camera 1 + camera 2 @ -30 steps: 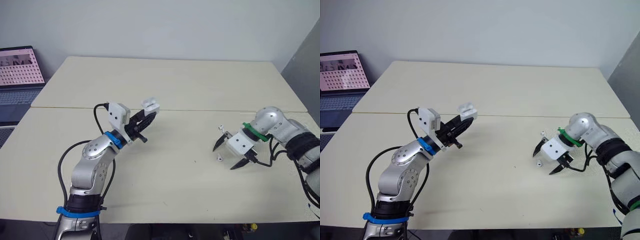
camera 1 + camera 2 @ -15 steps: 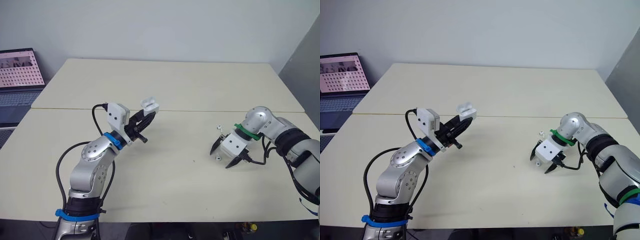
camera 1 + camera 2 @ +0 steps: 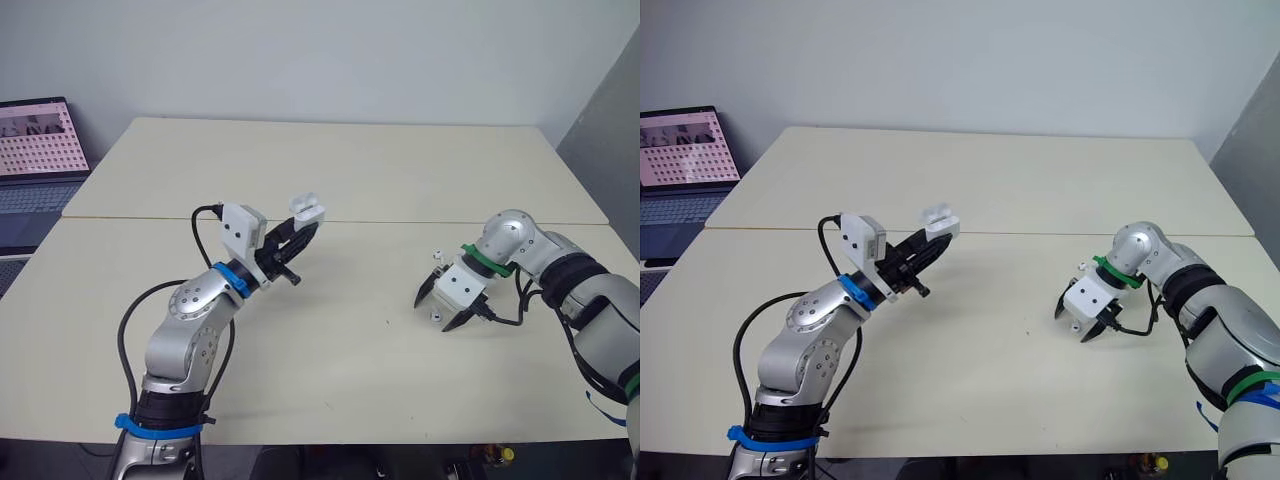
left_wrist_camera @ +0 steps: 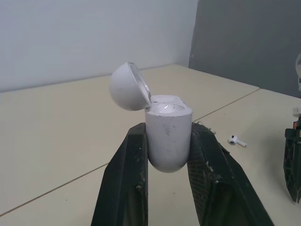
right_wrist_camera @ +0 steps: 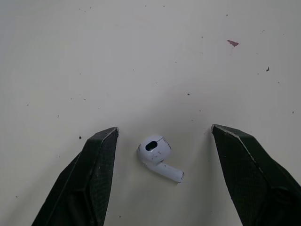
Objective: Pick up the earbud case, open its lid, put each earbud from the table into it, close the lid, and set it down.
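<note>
Head camera: my left gripper [image 3: 300, 233] is raised above the table [image 3: 400, 170], over its left half, and is closed on the lower body of the earbud case [image 3: 308, 207]. The case is upright in the air, clear of the tabletop, with its lid flipped open. My right gripper [image 3: 438, 306] is down low at the tabletop on the right side, fingers spread wide, holding nothing. The first earbud [image 3: 435, 316] lies on the table in the gap between its fingers. The second earbud [image 3: 437, 255] lies just behind that gripper, toward the far side, apart from it. A laptop [image 3: 35, 150] with its screen on sits off the table's left edge. Left wrist: both black fingers [image 4: 126, 179] press the case's sides near its rounded bottom, the lid [image 4: 128, 87] hangs back on its hinge, and I can see both sockets on top. The second earbud lies on the table beyond, near a dark bit of the right gripper at the picture's edge. Right wrist: the two fingers [image 5: 89, 181] stand well apart with the first earbud flat on the table between them, nearer one finger, touching neither. I cannot tell if the tips touch the tabletop.
</note>
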You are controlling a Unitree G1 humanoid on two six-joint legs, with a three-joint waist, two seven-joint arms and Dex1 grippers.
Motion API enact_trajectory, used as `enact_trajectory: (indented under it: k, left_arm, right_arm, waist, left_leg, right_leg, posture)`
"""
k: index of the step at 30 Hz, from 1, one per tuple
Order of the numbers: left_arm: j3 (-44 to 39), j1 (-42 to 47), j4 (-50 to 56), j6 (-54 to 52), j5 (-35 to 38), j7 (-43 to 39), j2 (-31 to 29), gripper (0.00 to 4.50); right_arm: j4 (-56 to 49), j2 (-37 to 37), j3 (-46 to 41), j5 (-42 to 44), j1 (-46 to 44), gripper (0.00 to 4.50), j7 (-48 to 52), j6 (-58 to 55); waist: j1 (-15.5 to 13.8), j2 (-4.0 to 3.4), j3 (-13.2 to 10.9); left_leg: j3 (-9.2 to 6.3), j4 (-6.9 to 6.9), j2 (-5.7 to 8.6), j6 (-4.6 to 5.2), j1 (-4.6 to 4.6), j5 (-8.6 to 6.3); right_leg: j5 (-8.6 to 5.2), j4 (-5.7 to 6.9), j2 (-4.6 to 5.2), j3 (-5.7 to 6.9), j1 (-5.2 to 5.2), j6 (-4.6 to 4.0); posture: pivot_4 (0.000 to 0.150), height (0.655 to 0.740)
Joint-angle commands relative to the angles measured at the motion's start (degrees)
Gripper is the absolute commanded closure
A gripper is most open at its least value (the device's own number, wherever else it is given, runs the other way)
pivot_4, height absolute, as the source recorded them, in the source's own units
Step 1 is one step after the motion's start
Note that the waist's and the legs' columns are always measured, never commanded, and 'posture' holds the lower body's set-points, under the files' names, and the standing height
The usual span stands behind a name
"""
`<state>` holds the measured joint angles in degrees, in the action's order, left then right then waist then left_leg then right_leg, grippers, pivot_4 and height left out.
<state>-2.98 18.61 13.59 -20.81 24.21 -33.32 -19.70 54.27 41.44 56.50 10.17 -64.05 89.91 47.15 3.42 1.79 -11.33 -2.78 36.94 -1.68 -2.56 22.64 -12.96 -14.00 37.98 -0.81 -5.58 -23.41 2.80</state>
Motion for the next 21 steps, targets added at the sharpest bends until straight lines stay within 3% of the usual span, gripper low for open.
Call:
enact_trajectory:
  k: [1,8,17,21]
  left_arm:
    - [-0.1,1.16,1.05,1.05,0.6,-0.44,0.18,3.74]
    - [-0.07,1.39,0.85,0.93,0.7,-0.69,0.12,3.74]
    - [0.31,1.3,0.87,1.03,0.52,-0.66,0.68,3.74]
    - [0.0,-0.66,2.25,0.72,0.61,-0.17,0.76,3.74]
  right_arm:
    - [0.8,0.11,-0.47,-0.81,-1.2,1.75,2.59,1.14]
    - [3.99,-0.59,-2.25,-3.5,-1.64,4.12,2.59,3.41]
    - [-0.37,2.45,-4.09,0.34,0.98,4.15,2.59,-0.49]
    - [-13.7,10.3,-12.81,7.37,8.11,4.15,2.14,-18.2]
  waist:
    - [0.0,0.0,0.0]
    - [0.0,0.0,0.0]
    - [-0.13,0.0,0.0]
    - [-0.42,-0.03,-0.02]
  left_leg:
    - [0.0,0.0,0.0,0.0,0.0,0.0]
    - [0.02,0.04,0.0,0.0,-0.04,0.0]
    - [0.0,0.04,0.01,0.0,-0.02,0.0]
    - [-0.08,0.0,0.05,0.0,0.08,0.0]
  right_leg:
    - [0.0,0.0,0.0,0.0,0.0,0.01]
    - [-0.02,0.02,0.0,-0.02,0.03,0.07]
    - [0.0,0.01,0.01,-0.01,0.05,0.04]
    - [0.02,-0.03,0.05,0.04,0.02,-0.04]
  posture:
    - [0.15,0.74]
    - [0.15,0.74]
    - [0.15,0.74]
    - [0.15,0.74]
